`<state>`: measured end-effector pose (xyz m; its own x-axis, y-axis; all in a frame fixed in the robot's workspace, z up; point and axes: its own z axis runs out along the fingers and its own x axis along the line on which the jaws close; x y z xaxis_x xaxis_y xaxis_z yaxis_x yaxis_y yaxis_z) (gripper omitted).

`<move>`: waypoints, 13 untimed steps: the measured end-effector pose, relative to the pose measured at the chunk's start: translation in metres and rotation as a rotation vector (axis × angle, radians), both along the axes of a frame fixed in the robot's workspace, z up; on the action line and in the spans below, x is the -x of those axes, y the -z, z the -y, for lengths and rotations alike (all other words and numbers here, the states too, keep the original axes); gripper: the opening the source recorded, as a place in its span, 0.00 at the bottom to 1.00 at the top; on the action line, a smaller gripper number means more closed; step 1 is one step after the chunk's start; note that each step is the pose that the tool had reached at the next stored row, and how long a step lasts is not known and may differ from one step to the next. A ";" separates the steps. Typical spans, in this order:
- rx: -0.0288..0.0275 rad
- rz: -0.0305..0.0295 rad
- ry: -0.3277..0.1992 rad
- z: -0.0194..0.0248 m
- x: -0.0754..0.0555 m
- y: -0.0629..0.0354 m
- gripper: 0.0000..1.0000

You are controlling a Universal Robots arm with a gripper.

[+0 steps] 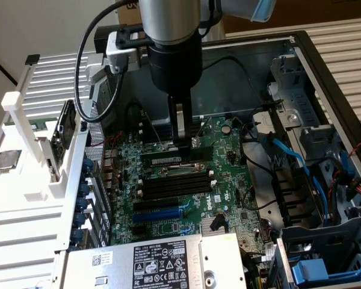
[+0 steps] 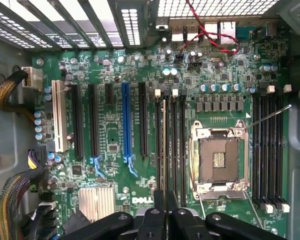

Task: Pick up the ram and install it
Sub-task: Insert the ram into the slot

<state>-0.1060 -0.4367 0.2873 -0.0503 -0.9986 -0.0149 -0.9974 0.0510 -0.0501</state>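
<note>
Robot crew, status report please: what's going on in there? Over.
Gripper shut on memory stick. Stick on edge among black slots, beside empty chip socket. Nothing in its way.

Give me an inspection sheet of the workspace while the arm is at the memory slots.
Surface: green motherboard inside an open computer case.
Job's things: memory stick upright at the slots beside the empty processor socket; whether it is fully seated cannot be told.
Clutter: silver chip lying on the white rack.
Grippers: gripper, jaws closed on the memory stick.
Cables: blue cables at the exterior view's right; braided bundle at the board's edge.
Surroundings: labelled metal box in the case.
</note>
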 end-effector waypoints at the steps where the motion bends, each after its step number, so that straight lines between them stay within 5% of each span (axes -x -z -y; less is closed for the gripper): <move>1: -0.0004 -0.0001 0.000 0.0000 0.000 0.0012 0.12; 13: -0.0161 -0.0025 -0.002 -0.0027 0.000 0.0128 0.12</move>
<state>-0.1058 -0.4339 0.2745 -0.0480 -0.9984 -0.0308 -0.9977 0.0494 -0.0468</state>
